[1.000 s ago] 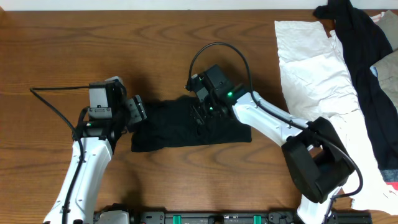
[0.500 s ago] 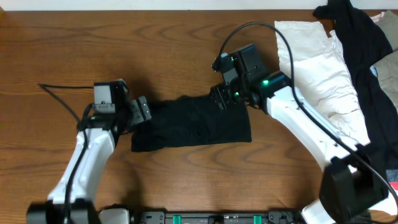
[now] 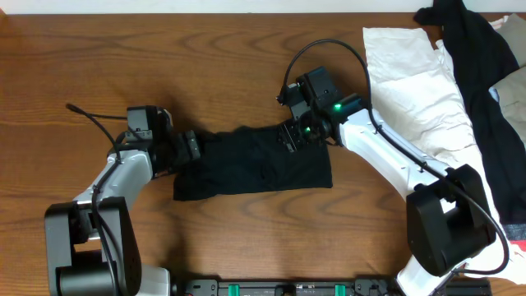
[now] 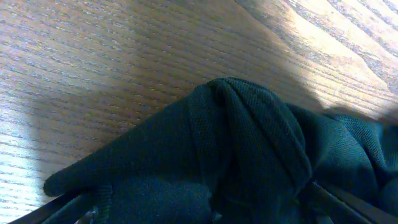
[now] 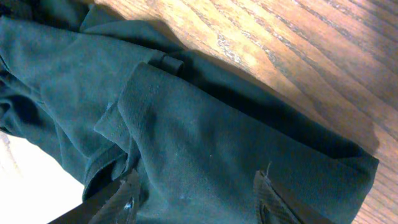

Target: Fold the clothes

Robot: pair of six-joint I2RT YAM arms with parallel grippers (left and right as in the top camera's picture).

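The left gripper (image 3: pixel 189 148) sits at the left edge of the black polo shirt (image 3: pixel 255 168) with its fingers spread wide now, so it seems ready to grasp. The shirt lies half folded in the middle of the wooden table (image 3: pixel 205 49). The right gripper (image 3: pixel 293 136) has moved from the shirt's middle to its top right corner, fingers partly apart and pinching nothing, maybe ready for the next fold.
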